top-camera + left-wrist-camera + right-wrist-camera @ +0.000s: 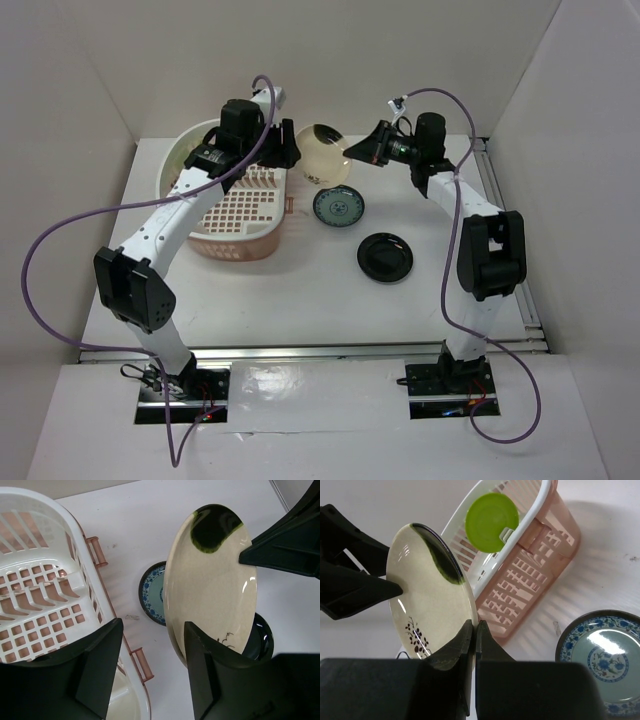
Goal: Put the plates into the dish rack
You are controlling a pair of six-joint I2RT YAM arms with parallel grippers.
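My right gripper is shut on the rim of the cream plate with the dark mark and holds it on edge in the air, right of the dish rack. My left gripper is open, and its fingers straddle the opposite rim of that plate. The lime green plate stands in the rack. The blue-patterned plate and the black plate lie flat on the table.
White walls close in the table at the back and on both sides. The rack's pink side handle faces the blue-patterned plate. Purple cables loop off both arms.
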